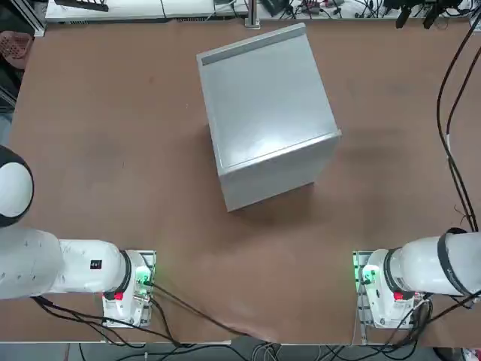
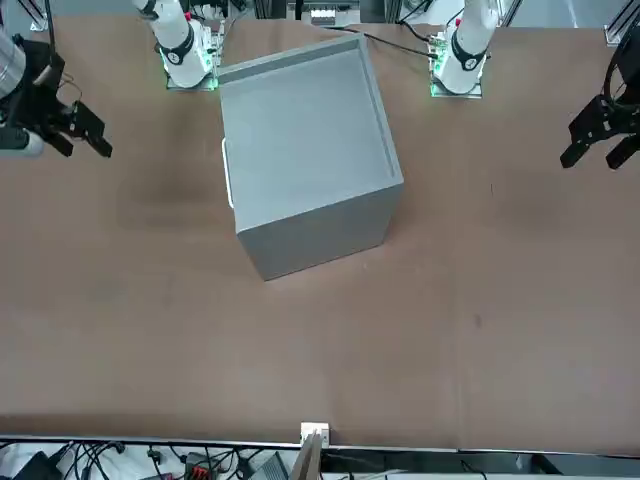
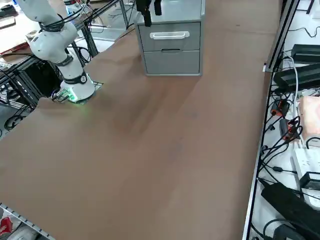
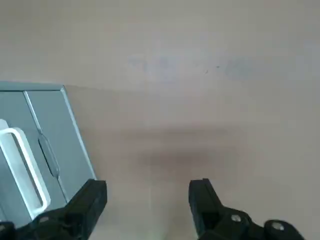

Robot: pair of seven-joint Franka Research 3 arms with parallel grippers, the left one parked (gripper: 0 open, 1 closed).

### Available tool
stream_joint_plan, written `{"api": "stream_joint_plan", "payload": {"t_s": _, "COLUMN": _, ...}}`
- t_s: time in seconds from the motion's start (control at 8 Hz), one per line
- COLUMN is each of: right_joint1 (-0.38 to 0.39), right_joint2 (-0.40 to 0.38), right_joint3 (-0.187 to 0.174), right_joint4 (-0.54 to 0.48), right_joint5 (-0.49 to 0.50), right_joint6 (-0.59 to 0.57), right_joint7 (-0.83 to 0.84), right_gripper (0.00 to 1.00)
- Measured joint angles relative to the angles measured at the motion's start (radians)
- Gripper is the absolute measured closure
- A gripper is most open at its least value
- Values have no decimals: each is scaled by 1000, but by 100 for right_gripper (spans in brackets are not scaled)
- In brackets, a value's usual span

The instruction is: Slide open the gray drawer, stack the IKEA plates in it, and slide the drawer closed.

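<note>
The gray cabinet point(image 1: 263, 113) stands mid-table, turned at an angle. Its front carries two drawer fronts, both shut flush. The upper gray drawer point(image 3: 170, 29) has a white bar handle point(image 3: 170, 35), which also shows in the wrist view on the drawer front point(image 4: 30, 150). My right gripper point(image 2: 82, 138) hangs in the air off the handle side of the cabinet, well apart from it. In the wrist view the right gripper point(image 4: 147, 200) stands open over bare table with nothing between its fingers. The IKEA plates are out of view.
The brown tabletop point(image 1: 113, 150) surrounds the cabinet. My right arm's base point(image 1: 383, 282) is bolted at the near edge. Cables and power strips point(image 3: 295, 150) lie beyond the table's right side. The parked left gripper point(image 2: 600, 130) hovers at my left side.
</note>
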Motion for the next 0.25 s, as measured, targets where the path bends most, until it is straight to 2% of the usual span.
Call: {"api": "stream_joint_plan", "payload": {"t_s": 0.25, "right_joint1": 0, "right_joint2": -23, "right_joint3": -9, "right_joint4": -22, "right_joint5": 0, "right_joint6": 0, "right_joint7": 0, "right_gripper": 0}}
